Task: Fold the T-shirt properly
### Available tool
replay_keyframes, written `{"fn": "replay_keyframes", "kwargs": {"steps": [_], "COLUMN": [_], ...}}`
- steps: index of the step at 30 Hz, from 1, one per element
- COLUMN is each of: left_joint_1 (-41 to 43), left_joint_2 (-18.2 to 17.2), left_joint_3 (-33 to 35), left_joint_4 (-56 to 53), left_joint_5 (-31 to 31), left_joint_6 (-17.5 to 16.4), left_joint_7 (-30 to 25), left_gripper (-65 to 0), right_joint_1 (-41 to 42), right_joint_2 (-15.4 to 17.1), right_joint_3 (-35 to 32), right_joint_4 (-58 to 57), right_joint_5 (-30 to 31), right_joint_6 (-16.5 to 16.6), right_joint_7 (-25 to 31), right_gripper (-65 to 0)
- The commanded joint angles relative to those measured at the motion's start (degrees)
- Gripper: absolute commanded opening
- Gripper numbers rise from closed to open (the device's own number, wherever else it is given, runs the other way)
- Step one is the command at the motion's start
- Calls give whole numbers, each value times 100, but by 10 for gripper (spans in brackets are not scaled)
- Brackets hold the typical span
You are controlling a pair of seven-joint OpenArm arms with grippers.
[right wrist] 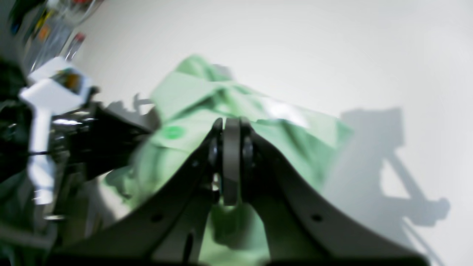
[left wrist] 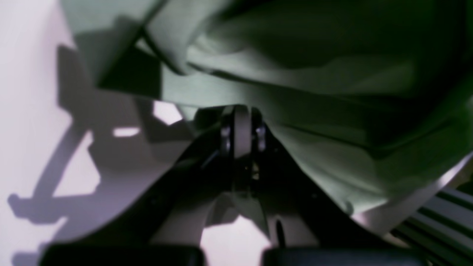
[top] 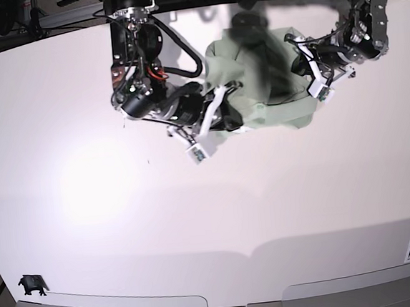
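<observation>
Base view looks down from overhead; both wrist views sit close over the T-shirt (top: 267, 83).

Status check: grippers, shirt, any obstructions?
Left gripper and right gripper both shut. T-shirt bunched between arms, unfolded. Nothing else on the table nearby.

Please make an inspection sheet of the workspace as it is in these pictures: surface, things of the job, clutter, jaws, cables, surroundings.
Surface: white table, with a bright glare patch at base-view left.
Job's things: T-shirt, pale green, bunched and creased at the far side of the table, not flat, no neat fold seen.
Clutter: small dark object near the front left corner.
Grippers: left gripper has its jaws shut, fabric right beneath them; right gripper has its jaws shut, with the T-shirt just beyond. Whether either pinches cloth I cannot tell.
Cables: black and red wires run along the right arm.
Surroundings: dark floor and equipment behind the table; details unclear.
</observation>
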Motion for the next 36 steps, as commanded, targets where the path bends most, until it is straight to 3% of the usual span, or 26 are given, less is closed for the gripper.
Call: {"fn": "replay_keyframes", "kwargs": {"steps": [1,4,8,11,14,18,22,29,36], "left_joint_1": [-50,-26,-24,70,330,656,782,780,780], "left_joint_2": [-144,-332,-437,-435,-413,-284,-46,337,444], "left_joint_3": [-42,-44,-42,-42,-39,-31,-31,7,125], "left_joint_4": [214,540,951,1169,1235,1228,1193,940,879], "left_joint_5": [-229,-398,-739,-1276,-1545,-1279,-835,-1005,-1001], "left_joint_6": [-92,-304,-422,-682,-883,-909,-903,-907,-909], "left_joint_7": [-31,101,378,592,535,116,-256,-269,-461], "left_gripper": [-650,-635,-492,-457,-416,-315,-315,-331,-361], "right_joint_1": [81,63,-129,-450,-791,-1062,-1086,-1086,-1086], "right_joint_2": [-28,-11,76,227,350,365,319,319,319], "right_joint_3": [151,675,1209,1344,1346,1346,1333,1001,479], "right_joint_4": [90,90,90,90,90,92,92,92,90], "right_joint_5": [149,457,1235,1613,1937,2264,2647,2695,2645], "right_joint_6": [4,-17,-9,94,232,284,389,437,439], "right_joint_7": [120,9,-358,-527,-649,-730,-815,-807,-656], "right_gripper": [-650,-650,-650,-650,-650,-650,-650,-650,-650]}}
